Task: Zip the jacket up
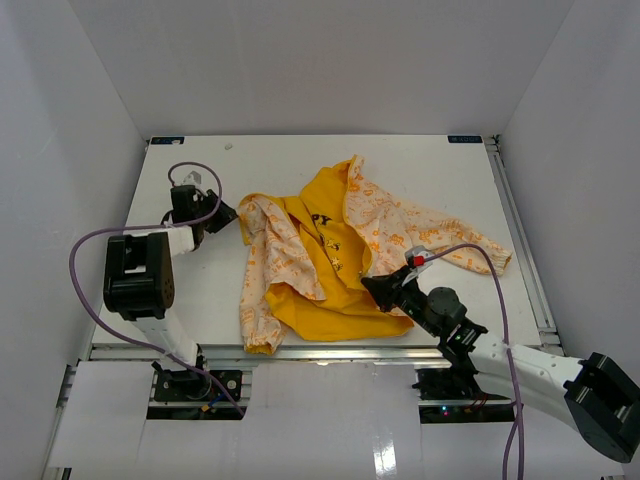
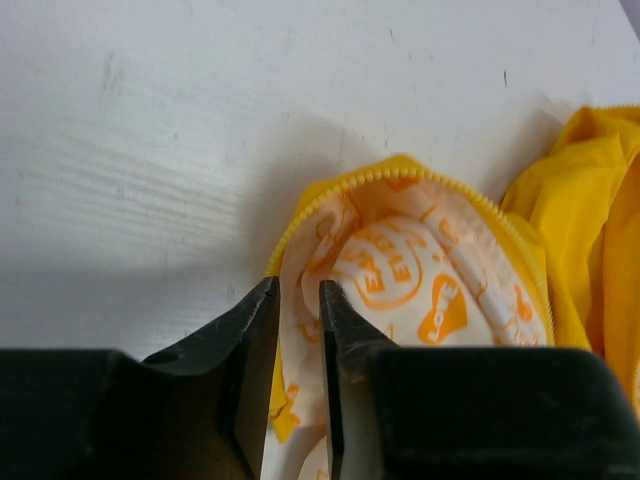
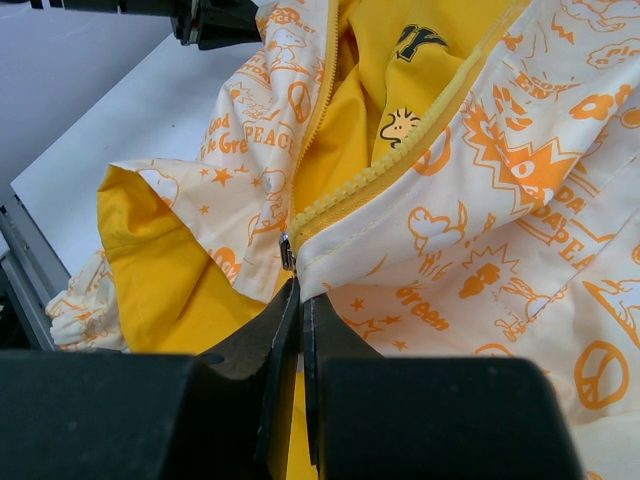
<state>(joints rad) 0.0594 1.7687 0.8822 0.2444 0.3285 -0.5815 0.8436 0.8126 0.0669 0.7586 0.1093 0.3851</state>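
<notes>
The jacket (image 1: 330, 262) lies open on the white table, yellow lining up, cream and orange printed panels on both sides. My left gripper (image 1: 228, 214) is at the jacket's upper left corner. In the left wrist view its jaws (image 2: 297, 290) stand a little apart, and the zipper-edged fold of the jacket (image 2: 400, 260) runs between them. My right gripper (image 1: 372, 285) is at the bottom hem of the right panel. Its jaws (image 3: 300, 292) are shut on the hem corner of the jacket (image 3: 480, 200), just below the metal zipper slider (image 3: 287, 250). The yellow zipper teeth (image 3: 400, 150) run up and away, unjoined.
The white table (image 1: 300, 160) is boxed in by white walls at the back and both sides. A metal rail (image 1: 520, 230) runs along the right edge and another along the near edge. Purple cables loop off both arms.
</notes>
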